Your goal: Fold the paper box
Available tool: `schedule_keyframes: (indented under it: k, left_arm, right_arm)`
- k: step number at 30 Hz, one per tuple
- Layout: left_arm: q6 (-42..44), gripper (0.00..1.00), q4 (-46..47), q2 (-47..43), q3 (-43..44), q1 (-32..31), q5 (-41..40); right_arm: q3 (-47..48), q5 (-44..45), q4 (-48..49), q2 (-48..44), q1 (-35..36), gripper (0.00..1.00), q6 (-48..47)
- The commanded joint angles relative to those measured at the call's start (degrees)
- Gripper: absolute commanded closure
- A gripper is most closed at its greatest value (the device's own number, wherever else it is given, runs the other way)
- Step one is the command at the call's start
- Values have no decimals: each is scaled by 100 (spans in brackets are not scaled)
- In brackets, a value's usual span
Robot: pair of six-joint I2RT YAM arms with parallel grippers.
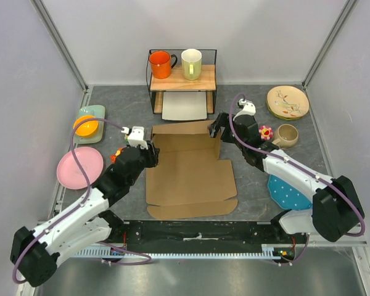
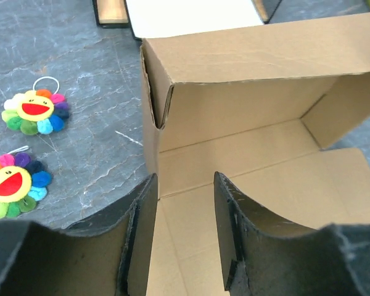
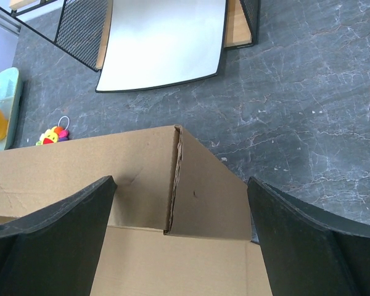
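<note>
The paper box (image 1: 191,176) is a brown cardboard sheet lying mid-table, its far wall (image 2: 253,61) folded upright and the near flaps flat. My left gripper (image 1: 153,154) hovers over the box's left edge (image 2: 153,142). Its jaws are open and nothing is between the fingers (image 2: 231,234); only the box floor shows below. At the far right corner, my right gripper (image 1: 214,126) is open wide. Its fingers (image 3: 80,234) straddle the standing corner (image 3: 176,179) where the far wall meets a side tab, without touching it.
A wooden shelf (image 1: 182,79) at the back carries an orange mug (image 1: 161,63) and a pale mug (image 1: 192,63), with a white tray (image 1: 184,106) beneath. Flower toys (image 2: 35,112) lie left of the box. A pink plate (image 1: 80,168), orange bowl (image 1: 87,125), beige plate (image 1: 287,102), cup (image 1: 287,134) and blue plate (image 1: 287,192) sit at the sides.
</note>
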Motion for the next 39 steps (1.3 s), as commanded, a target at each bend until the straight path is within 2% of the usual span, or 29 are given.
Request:
schedule_keyframes:
  k: [1,5,6,9,14,15,18,20,23,25,32,35,39]
  left_arm:
    - [271,51,-1057,-796,276,-25,702]
    - [-157,52,-1365,-1438,399,-17,731]
    - [-351,45,-1383,-1536,487,-17,574]
    - [-880,37,-1139,-1862,601,18,212]
    - [-1345,32,-1005,-1442,1040,97,247]
    - [-1408,27,-1049,-1223,1224,150,264]
    - [-1574,20,-1076,-705,1471,500,781]
    - [-1942,16,-997,-466,1533,887,1597]
    - [-2566,13,-525,26,1428,2080,3179]
    - [-2708,11,-391,394,1358,2277,3655]
    - [-2533,10,-303,1283,1445,2330,4131]
    - [-2542,11,-48,1407,1367,2339,4351]
    - [-2419,16,-127,1574,1270,2374,4316]
  right_arm:
    - [-21,-46,-414,213,24,4,-148]
    - [23,-72,-414,283,16,4,-200]
    - [14,-72,-414,283,24,4,-209]
    - [-3,-55,-414,301,24,4,-253]
    - [-56,-11,-616,266,24,4,-402]
    - [-74,24,-642,248,24,4,-429]
    - [-135,24,-704,178,24,4,-517]
    - [-179,33,-730,126,24,4,-534]
    - [-197,-2,-765,90,24,4,-587]
    - [-223,-2,-792,55,24,4,-596]
    - [-390,-28,-783,-68,24,4,-622]
    - [-408,-29,-783,-77,33,4,-631]
    - [-408,-29,-783,-77,24,4,-649]
